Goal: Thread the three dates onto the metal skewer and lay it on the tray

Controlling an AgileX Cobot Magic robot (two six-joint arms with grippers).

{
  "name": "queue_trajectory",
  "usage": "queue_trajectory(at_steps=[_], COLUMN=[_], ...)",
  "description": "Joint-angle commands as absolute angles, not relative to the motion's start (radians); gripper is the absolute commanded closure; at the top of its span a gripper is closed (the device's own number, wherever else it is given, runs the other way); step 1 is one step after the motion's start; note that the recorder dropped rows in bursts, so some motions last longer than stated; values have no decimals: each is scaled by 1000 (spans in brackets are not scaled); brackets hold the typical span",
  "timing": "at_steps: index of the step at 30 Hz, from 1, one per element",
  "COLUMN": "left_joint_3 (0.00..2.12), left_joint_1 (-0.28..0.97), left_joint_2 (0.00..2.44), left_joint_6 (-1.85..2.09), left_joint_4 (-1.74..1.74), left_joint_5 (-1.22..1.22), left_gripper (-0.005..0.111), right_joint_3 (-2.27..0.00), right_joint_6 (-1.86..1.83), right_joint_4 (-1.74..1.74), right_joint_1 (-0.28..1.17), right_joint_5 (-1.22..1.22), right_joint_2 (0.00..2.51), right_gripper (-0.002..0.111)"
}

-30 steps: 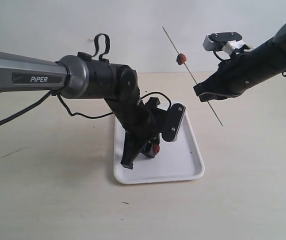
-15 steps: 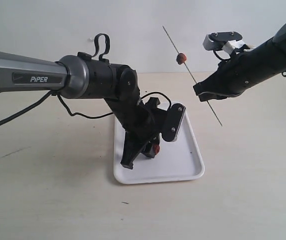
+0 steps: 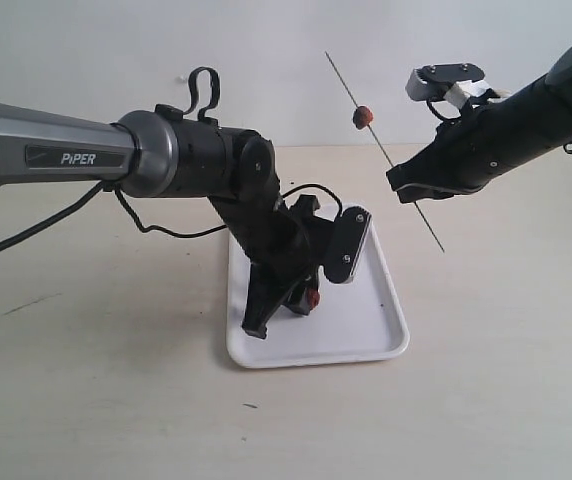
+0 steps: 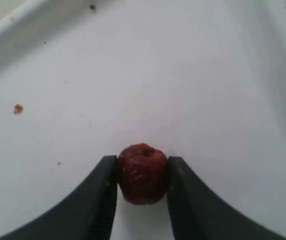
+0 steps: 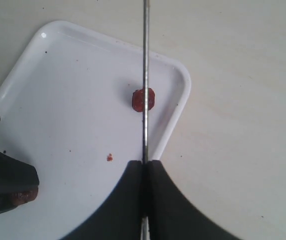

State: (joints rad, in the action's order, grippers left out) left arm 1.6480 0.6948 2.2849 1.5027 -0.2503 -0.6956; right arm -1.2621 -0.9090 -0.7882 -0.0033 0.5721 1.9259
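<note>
The tabletop is a pale beige, matte surface, and its far edge meets a plain white wall. The white rectangular tray lies flat and directly on it, about midway between the left and right edges. The tray's long sides run from the far edge toward the near one. A small dark fleck sits on the bare surface just nearer than the tray. A faint dark streak marks the surface toward the left edge.

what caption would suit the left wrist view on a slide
Left gripper pinching a date just over the white tray.
</note>
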Motion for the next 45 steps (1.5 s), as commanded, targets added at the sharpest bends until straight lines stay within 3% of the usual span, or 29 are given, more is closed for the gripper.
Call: queue_trajectory(at_steps=[1,13,23,28,45], left_joint_3=[1643,1643,1643,1643,1643], left_joint_1=[700,621,250,164,149], left_joint_2=[2270,2103,2051,2051,2107], left_joint_6=[1423,1296,1212,979,798], left_joint_4=[-249,-478,-1426,-1603,-1744], left_joint_5=[-710,-743,-1024,-1020,-833], left_gripper=[75,79,79,79,79], right_joint_3=[-1263,-1263,-1263,-1263,-1263], right_joint_6=[-912,-914,-924,-1077,-1391], right_joint_4=[-793,-795,-798,-936,-1244], right_joint_1=[-8,-8,-6,-6,-6], right_joint_5=[572,582,770,901,1165], right_joint_2=[1917,1917,1919,1919,2006], right_gripper=[108,108,108,108,108])
